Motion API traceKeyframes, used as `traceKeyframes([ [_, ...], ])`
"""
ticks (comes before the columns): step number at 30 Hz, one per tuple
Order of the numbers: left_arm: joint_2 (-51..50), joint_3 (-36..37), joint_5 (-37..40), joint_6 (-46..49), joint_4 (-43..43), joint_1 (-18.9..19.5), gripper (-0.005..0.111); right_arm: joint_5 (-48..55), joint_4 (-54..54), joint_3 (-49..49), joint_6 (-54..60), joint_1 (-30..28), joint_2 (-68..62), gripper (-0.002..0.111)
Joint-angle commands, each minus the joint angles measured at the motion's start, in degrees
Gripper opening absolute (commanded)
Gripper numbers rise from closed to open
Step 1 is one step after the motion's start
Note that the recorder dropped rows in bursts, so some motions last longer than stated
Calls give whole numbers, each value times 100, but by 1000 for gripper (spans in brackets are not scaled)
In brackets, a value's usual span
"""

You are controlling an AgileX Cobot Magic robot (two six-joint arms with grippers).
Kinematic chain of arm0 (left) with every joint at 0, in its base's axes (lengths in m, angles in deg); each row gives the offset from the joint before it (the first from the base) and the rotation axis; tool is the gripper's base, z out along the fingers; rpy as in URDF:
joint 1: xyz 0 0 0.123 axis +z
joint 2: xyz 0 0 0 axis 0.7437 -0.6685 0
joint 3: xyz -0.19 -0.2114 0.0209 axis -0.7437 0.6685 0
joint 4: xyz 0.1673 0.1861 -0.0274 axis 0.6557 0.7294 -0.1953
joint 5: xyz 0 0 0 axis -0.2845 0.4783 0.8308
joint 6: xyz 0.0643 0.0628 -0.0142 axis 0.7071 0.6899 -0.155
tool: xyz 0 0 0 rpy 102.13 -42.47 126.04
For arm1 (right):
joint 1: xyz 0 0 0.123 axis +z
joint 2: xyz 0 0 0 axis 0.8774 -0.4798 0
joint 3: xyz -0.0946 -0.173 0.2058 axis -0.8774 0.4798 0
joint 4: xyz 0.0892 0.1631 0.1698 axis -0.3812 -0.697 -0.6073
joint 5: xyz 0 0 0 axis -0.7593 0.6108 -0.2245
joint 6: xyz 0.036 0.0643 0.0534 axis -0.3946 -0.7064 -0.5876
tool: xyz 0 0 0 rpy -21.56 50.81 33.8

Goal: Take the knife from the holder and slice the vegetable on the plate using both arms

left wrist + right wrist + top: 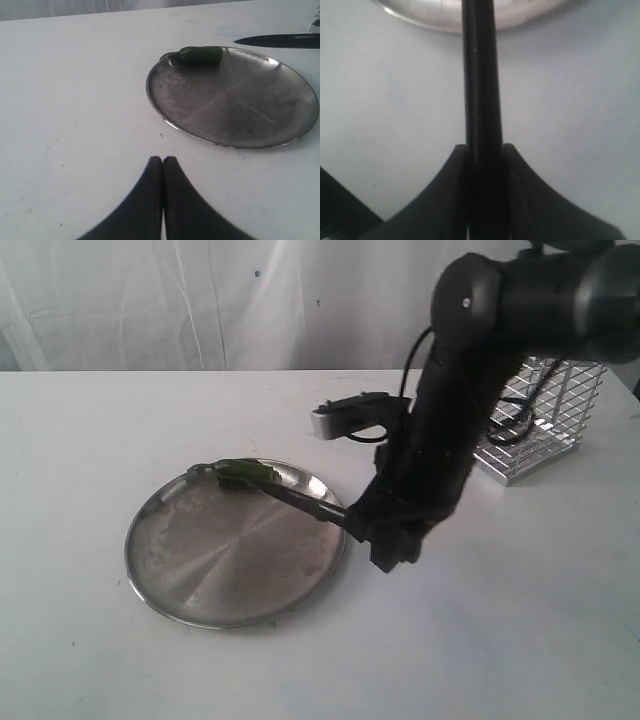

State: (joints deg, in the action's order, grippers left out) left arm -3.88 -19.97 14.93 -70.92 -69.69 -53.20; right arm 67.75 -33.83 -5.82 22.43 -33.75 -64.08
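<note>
White table (90,410) w/ dark specks; pale curtain (150,300) behind.

exterior angled down, wrist views low, all sharing plate (220,560)

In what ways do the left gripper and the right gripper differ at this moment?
The left gripper is shut on nothing, its jaws pressed together; the right gripper is shut on the knife, clamping its black handle. The left gripper only faces the plate from over the white table; the right gripper holds the knife out across the plate's rim. Both are black and closed.
</note>
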Motion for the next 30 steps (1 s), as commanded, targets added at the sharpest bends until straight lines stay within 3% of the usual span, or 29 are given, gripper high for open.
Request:
traceKeyframes([
  [1,29,12,-31,10,-45,-28,0,-1100,44,1220,-892,4,1079,0],
  [6,29,12,-31,54,32,-28,0,-3237,55,2711,-1591,4,2375,0],
  [10,29,12,-31,54,32,-28,0,-4728,50,3667,-1508,4,3337,0],
  [13,29,12,-73,-84,-214,-28,0,-4792,45,3994,-873,4,3665,0],
  [17,29,12,-66,-795,-1678,-28,0,-4695,25,4117,-664,4,3530,0],
  [24,29,12,-204,-1242,-2505,-28,0,-5278,-333,4141,-664,4,3107,0],
  [28,29,12,-761,-1242,-2515,-28,0,-5617,-343,4279,-664,4,2937,0],
  [30,29,12,-1633,-1242,-2515,-28,0,-6079,-388,4465,-664,4,2855,0],
])
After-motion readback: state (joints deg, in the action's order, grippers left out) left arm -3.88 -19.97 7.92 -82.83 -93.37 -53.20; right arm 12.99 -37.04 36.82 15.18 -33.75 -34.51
